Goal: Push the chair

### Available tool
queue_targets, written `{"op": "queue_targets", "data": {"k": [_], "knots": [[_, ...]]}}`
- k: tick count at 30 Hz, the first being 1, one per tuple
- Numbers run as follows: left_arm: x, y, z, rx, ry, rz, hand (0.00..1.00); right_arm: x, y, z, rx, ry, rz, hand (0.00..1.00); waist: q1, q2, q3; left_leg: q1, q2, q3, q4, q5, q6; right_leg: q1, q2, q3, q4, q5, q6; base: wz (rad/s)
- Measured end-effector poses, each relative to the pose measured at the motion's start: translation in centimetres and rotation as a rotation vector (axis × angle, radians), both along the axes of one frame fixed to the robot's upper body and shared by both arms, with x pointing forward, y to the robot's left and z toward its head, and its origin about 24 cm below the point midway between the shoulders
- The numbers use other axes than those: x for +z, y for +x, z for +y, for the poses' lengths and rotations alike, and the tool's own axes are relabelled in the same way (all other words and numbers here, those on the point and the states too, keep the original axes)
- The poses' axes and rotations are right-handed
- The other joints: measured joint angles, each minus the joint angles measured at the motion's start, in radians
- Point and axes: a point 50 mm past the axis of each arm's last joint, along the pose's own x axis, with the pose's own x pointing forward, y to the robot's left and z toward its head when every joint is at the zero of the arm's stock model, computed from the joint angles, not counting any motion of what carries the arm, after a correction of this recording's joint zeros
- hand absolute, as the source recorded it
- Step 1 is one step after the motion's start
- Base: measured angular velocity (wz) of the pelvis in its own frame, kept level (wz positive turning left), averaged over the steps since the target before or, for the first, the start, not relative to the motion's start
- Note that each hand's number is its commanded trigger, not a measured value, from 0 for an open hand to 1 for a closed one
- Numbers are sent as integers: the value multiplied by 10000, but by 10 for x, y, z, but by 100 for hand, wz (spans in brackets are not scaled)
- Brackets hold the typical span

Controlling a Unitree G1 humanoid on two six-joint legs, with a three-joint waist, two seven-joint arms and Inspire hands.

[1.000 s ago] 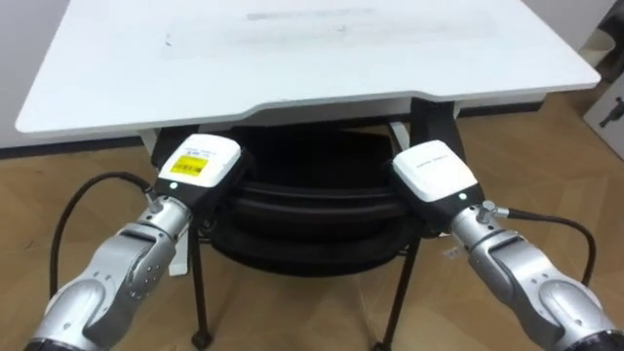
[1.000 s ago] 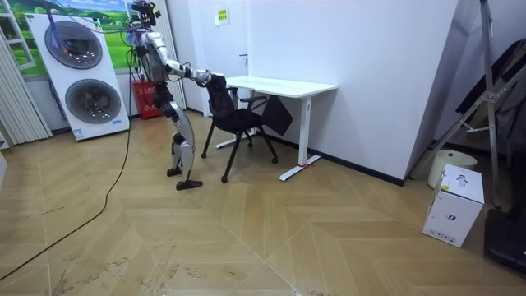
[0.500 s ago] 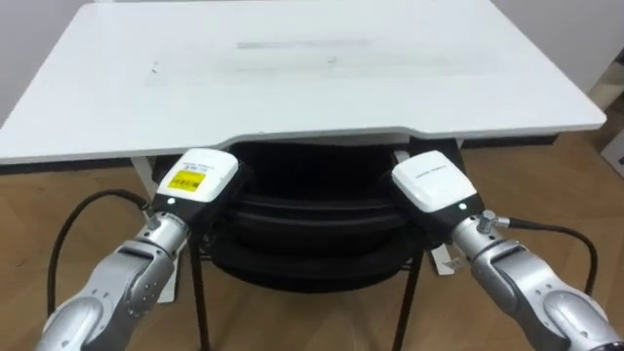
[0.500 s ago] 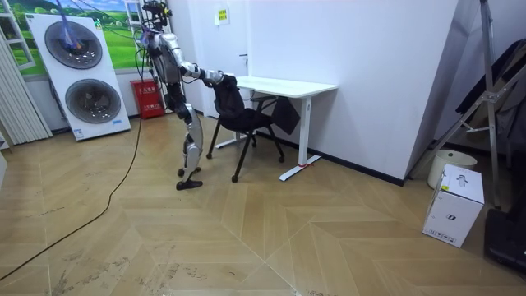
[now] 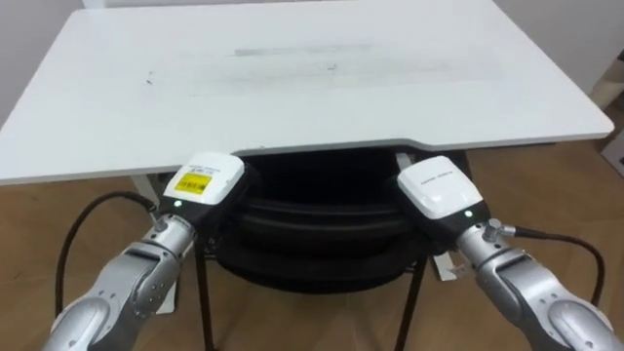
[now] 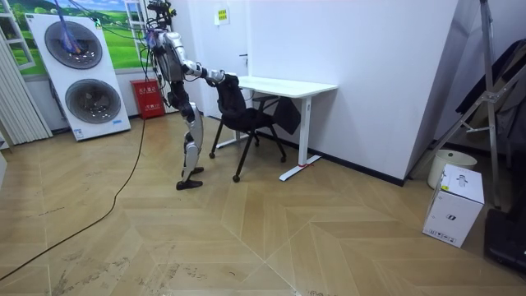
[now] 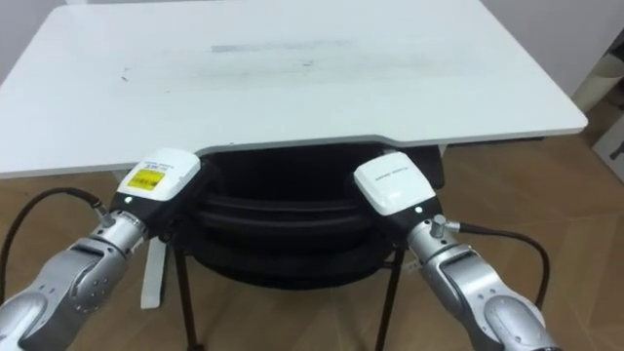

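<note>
chair [image 5: 322, 210]: black, at 6 o'clock in the eye views, seat tucked under the near edge of the desk, backrest top facing the robot; in the room view [image 6: 242, 115] it sits at the desk's 9 o'clock end, legs on the wood floor
desk [image 5: 312, 78]: white top, 12 o'clock, bare surface, near edge overlaps the chair's seat
left hand [image 5: 203, 180]: 8 o'clock, on the left top corner of the backrest, white back of the hand up with a yellow label, wrist straight, forearm coming from the lower left
left hand fingers: hidden past the backrest edge, cannot tell whether they are straight or curled round it
right hand [image 5: 439, 188]: 4 o'clock, on the right top corner of the backrest, white back up, forearm coming from the lower right
right hand fingers: hidden the same way, cannot tell
arms: both stretched forward, roughly level with each other, hands well apart, backrest between them
robot stance: room view, upright at 9 o'clock of the chair, leaning slightly forward, one foot behind the other, both arms out to the backrest
washing machines [image 6: 78, 74]: stacked pair, 9 o'clock of the robot in the room view, against the wall
white box [image 6: 454, 205]: floor, 4 o'clock of the room view, well apart from the desk
</note>
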Motion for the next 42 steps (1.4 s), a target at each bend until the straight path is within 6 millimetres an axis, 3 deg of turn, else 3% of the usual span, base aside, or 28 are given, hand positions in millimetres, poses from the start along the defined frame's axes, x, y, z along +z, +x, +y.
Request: {"op": "queue_targets", "data": {"k": [7,8,9,10,11,25,34,40,42], "knots": [[2,0,0,-57,52,-86,100,0,-4,1,-75,5,-16,100,15,1,-9,41,-90,-24,-207,85,83,164,64,-109,-551,290,62,1],[2,0,-1,-64,44,-96,100,1,-4,1,-104,0,-21,55,14,1,-9,54,-106,-24,-220,90,93,163,70,-108,-552,295,70,0],[2,0,-1,-74,50,-100,87,1,-5,1,-162,-10,-14,4,17,1,-9,66,-128,-26,-235,96,102,169,69,-109,-554,296,76,0],[2,0,-1,-78,59,-97,30,1,-6,1,-172,-7,-8,0,20,2,-9,76,-135,-20,-248,97,105,176,65,-116,-554,299,82,0],[2,-1,-1,-78,61,-100,0,1,-7,1,-158,-31,6,0,24,1,-9,96,-141,-7,-276,98,106,191,63,-116,-559,304,91,0],[-2,-4,-5,951,-1023,338,0,7,-7,9,-205,-363,1100,0,90,-1,-33,526,-195,-43,-584,147,109,691,77,-189,-891,353,150,1],[5,-2,-4,1183,-1795,559,0,23,-4,12,-40,-214,965,0,18,-18,-25,513,-249,-155,-613,179,115,709,95,-190,-1052,415,175,0],[13,2,2,1450,-3046,611,0,34,-1,8,90,-111,626,0,-50,-195,76,540,-332,-269,-844,416,128,670,70,-183,-1154,493,183,4],[19,3,6,1524,-3284,569,0,44,2,5,104,-32,256,0,-232,-260,94,441,-314,-341,-855,485,114,624,130,-199,-1222,565,151,6]]}}
